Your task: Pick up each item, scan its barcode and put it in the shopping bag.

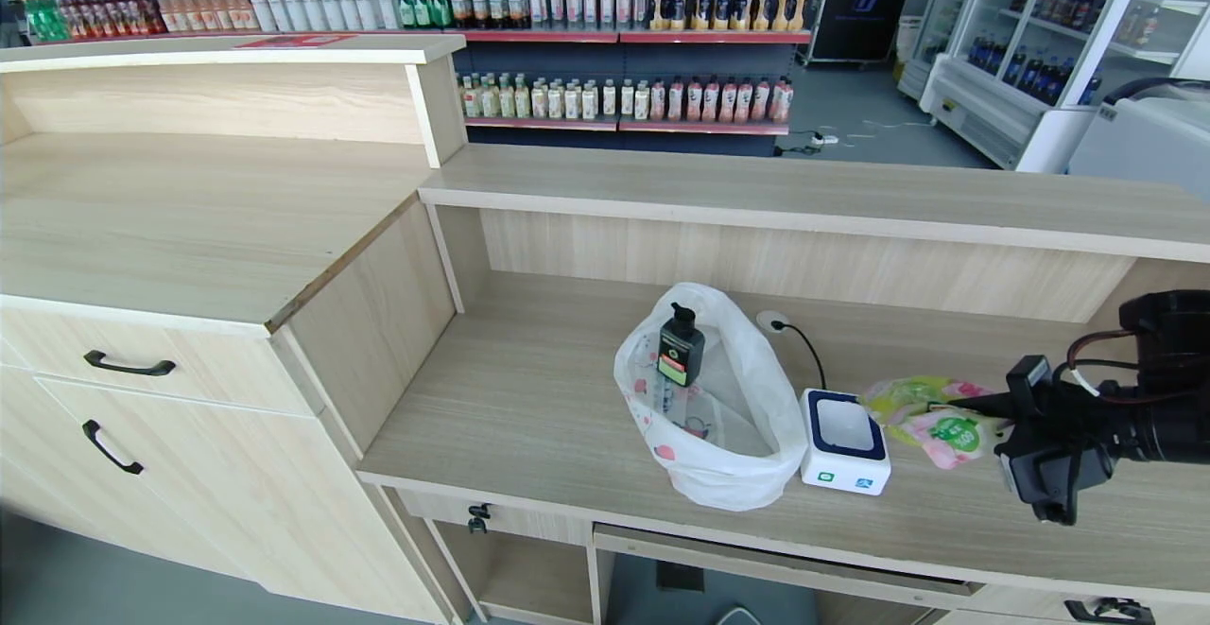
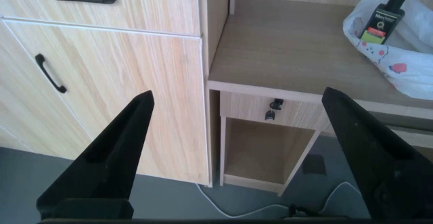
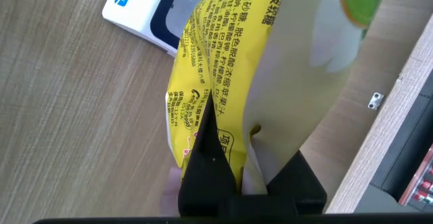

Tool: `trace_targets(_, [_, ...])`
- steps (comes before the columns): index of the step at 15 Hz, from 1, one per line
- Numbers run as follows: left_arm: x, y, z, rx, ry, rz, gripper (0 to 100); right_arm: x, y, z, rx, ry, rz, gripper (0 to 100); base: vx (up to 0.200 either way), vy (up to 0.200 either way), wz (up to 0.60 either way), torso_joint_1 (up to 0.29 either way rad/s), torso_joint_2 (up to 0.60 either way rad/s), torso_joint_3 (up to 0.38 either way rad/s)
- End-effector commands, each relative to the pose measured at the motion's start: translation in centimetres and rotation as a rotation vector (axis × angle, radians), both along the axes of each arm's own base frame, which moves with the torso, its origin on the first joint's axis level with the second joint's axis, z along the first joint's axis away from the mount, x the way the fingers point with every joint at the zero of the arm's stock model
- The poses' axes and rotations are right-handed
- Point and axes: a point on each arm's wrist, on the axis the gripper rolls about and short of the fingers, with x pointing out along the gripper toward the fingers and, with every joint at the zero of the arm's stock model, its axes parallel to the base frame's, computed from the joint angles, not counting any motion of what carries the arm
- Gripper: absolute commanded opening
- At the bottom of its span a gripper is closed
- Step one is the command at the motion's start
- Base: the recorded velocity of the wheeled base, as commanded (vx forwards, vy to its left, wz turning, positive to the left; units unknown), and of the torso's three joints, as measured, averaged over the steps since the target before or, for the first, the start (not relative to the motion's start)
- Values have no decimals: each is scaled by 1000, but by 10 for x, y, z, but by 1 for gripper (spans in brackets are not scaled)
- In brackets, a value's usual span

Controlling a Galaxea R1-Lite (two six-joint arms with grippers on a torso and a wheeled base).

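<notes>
Right end effector (image 1: 976, 406) clamped on snack pouch (image 1: 945, 434), a yellow, green and pink pack, held just right of the scanner (image 1: 844, 441) above the counter (image 1: 529, 398). Can't tell whether the pouch touches the surface. Shopping bag (image 1: 728, 445) stands open just left of the scanner, with a dark pump bottle (image 1: 681, 349) upright inside. Left end effector (image 2: 237, 149) spread wide, gripping nothing, held back in front of the counter, above counter level.

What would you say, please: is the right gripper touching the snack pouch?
Touching: the right wrist view shows the right gripper clamped on the snack pouch.
</notes>
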Motion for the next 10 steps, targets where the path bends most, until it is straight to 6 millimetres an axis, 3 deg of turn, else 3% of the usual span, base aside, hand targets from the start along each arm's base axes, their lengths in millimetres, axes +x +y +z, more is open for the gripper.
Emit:
trace_targets(1, [0,0,0,0,1,0,100,3,4,-5,5,16,18,0,0,0,0,0,0,0])
trace_targets(10, [0,0,0,0,1,0,100,19,9,-9,19,-33,24,0,0,0,0,0,0,0])
